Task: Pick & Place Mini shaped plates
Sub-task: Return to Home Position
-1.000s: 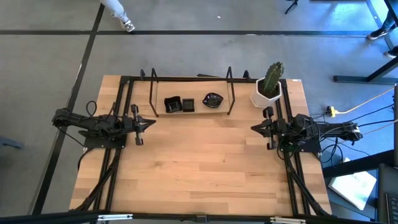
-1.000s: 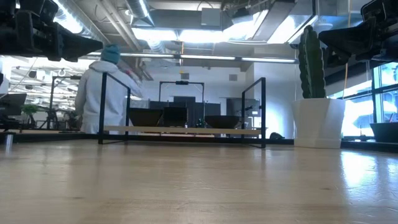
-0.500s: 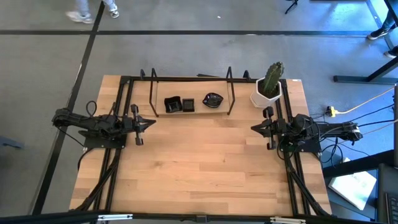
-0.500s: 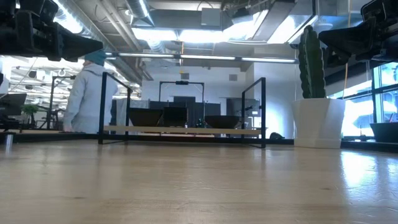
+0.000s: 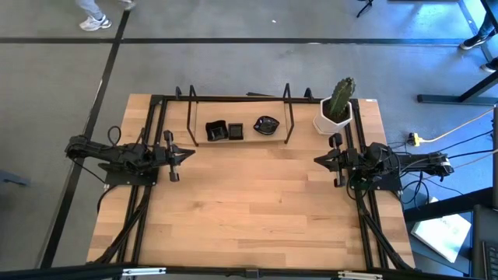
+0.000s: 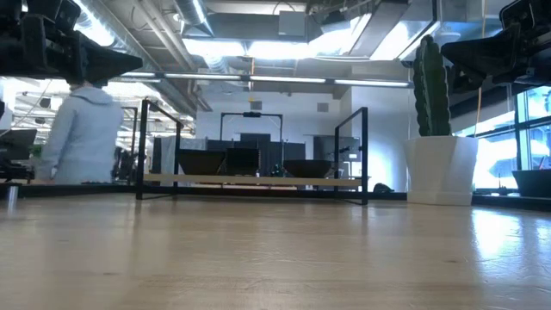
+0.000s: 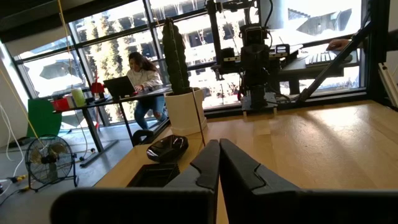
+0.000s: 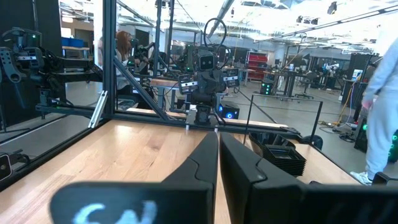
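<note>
Left gripper (image 5: 191, 155) hovers at the table's (image 5: 249, 202) 9 o'clock, fingers pressed together, holding nothing. At 12 o'clock the shelf (image 5: 198, 134) carries the plates (image 5: 236, 133): two square stacks (image 5: 217, 131), then a wavy dish (image 5: 266, 124). Cactus pot (image 5: 334, 118) at 1 o'clock. Right gripper (image 5: 316, 160) at 3 o'clock, likewise closed and empty

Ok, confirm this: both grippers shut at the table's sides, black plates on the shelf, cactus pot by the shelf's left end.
No: the high view shows the cactus pot by the shelf's right end. The left gripper and right gripper are shut at the sides, plates on the shelf.
</note>
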Robot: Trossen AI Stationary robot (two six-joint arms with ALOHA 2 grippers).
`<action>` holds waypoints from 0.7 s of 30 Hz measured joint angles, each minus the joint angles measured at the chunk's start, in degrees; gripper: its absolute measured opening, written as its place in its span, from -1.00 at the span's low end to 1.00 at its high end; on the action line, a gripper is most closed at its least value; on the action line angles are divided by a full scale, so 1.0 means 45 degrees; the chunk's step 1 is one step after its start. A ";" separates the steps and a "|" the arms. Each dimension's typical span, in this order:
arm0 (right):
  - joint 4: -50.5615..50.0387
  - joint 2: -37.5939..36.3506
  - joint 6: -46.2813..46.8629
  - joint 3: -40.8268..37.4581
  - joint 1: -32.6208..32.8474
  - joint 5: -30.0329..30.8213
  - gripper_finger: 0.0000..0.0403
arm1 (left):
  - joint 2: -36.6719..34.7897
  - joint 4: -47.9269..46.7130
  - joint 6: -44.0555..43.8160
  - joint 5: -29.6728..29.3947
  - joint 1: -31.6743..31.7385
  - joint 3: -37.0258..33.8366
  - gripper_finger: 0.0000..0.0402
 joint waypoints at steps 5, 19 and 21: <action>-0.0004 0.0000 0.0000 0.0000 0.0000 0.0001 -0.91 | 0.0000 0.0004 0.0000 0.0002 0.0000 0.0000 -0.98; -0.0005 -0.0001 0.0000 0.0000 0.0000 0.0005 -0.91 | 0.0000 0.0004 0.0000 0.0000 0.0000 0.0000 -0.97; -0.0005 0.0004 0.0000 -0.0002 0.0000 0.0003 -0.91 | 0.0000 0.0004 -0.0005 0.0004 0.0004 0.0000 -0.96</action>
